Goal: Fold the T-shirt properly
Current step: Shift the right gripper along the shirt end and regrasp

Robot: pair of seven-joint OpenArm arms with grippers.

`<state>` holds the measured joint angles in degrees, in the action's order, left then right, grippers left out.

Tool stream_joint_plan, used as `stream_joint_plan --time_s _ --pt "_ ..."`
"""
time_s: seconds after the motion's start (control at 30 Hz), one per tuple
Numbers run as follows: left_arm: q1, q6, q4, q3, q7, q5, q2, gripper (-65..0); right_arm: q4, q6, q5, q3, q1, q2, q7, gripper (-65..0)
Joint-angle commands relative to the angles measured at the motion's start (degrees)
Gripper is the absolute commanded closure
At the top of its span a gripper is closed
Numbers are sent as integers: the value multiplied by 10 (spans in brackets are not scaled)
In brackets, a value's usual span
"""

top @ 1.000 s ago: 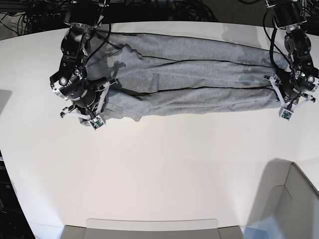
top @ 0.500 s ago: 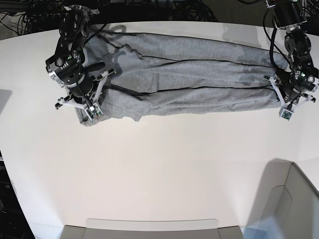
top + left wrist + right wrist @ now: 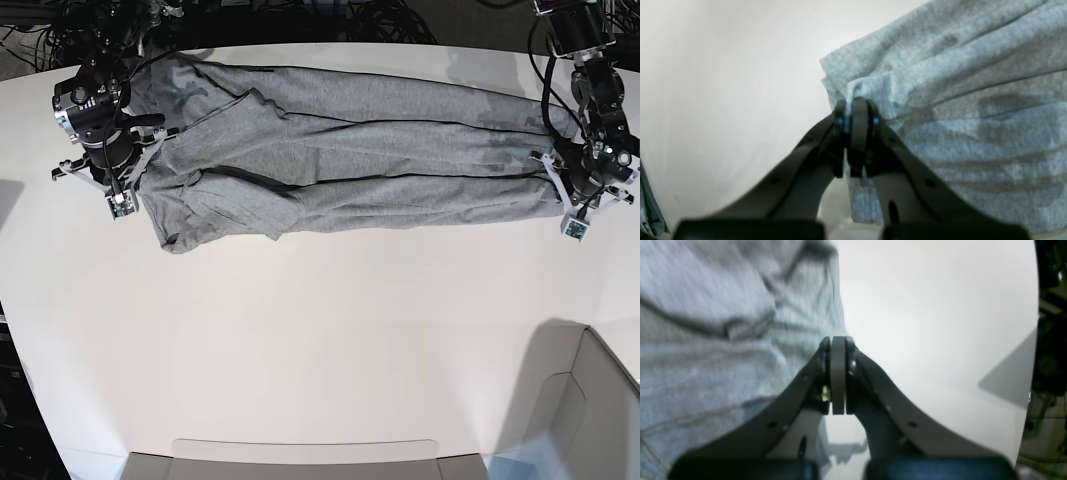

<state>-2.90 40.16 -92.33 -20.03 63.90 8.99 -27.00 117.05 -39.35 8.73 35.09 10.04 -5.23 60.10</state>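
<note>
the t-shirt (image 3: pixel 350 155) is laid as a long crumpled band across the far side of the table (image 3: pixel 330 340). its end is pinched in the closed left gripper (image 3: pixel 853 106). the right gripper (image 3: pixel 836 343) is closed just beside the other end; whether cloth is caught cannot be told. the band is best pulled taut and level before folding. no lettering or label can be read.

Right claw (image 3: pixel 118 200) moved off T-shirt (image 3: pixel 350 150) toward table's edge, no longer gripping cloth
</note>
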Motion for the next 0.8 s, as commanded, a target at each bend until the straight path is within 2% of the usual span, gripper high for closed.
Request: stream_joint_plan --time_s 0.0,0.13,0.17,0.3,0.43,0.6,0.77 --pt "7 -2 -9 -5 -6 -1 -12 0 9 -6 -3 4 -7 9 4 0" --pt "7 -2 -9 -1 -6 -1 -12 0 7 -6 7 -3 -23 9 39 0" --pt "7 -2 -9 -1 -6 -1 -12 0 7 -6 13 -5 -35 7 44 -20" --pt "7 -2 -9 -1 -6 -1 -12 0 3 -6 33 -8 -77 4 64 -188" --pt "6 -2 -9 -1 -6 -1 -12 0 -23 -6 33 -40 -106 4 67 -296" --pt "4 -2 -9 -1 -6 -1 -10 0 -104 -6 33 -85 -136 4 65 -305" --pt "4 -2 -9 -1 -6 -1 3 0 -190 -6 33 -103 -162 4 63 -305"
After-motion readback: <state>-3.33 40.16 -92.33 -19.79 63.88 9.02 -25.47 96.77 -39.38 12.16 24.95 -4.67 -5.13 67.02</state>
